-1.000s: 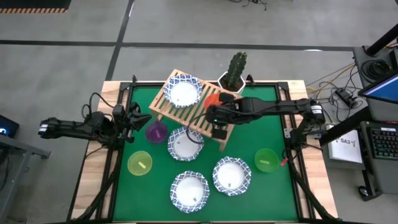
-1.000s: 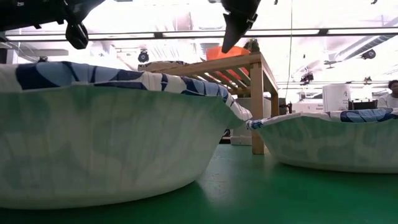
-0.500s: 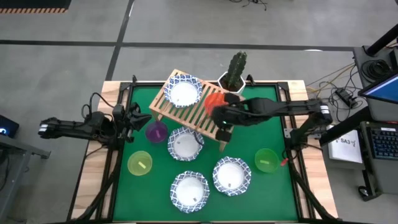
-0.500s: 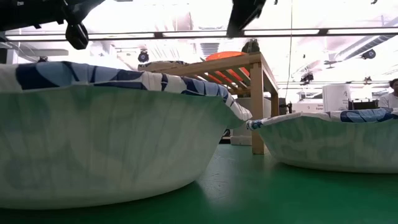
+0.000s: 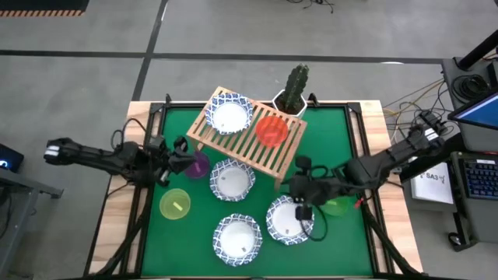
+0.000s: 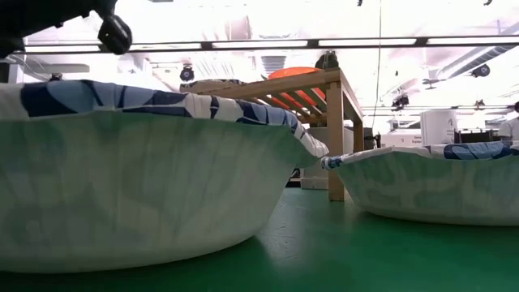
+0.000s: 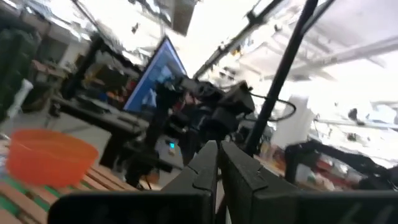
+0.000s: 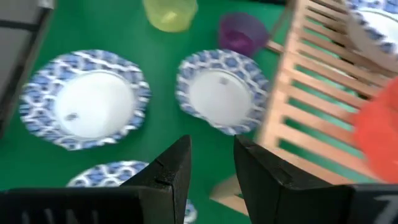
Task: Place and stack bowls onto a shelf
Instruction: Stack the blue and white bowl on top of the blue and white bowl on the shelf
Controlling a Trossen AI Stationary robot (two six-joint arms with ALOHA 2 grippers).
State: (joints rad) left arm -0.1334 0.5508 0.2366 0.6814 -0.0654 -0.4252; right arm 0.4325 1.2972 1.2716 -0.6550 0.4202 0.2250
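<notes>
noting, from my remote seat: right gripper [image 5: 305, 204] empty, fingers apart over a patterned bowl [image 5: 289, 219] beside the shelf [image 5: 249, 136] leg; a low approach could shove it; left gripper [image 5: 180, 149] pinched together.

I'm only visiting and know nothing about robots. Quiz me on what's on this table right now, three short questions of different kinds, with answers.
1. True or false: the red bowl sits on the shelf.
2. How many patterned bowls lie on the mat, off the shelf?
3. Which small bowl is nearest the left gripper? A) green bowl B) purple bowl C) yellow-green bowl

Key
1. True; it shares the shelf with one patterned bowl.
2. Three.
3. B, the purple bowl; the right gripper is over by the green bowl.
</notes>
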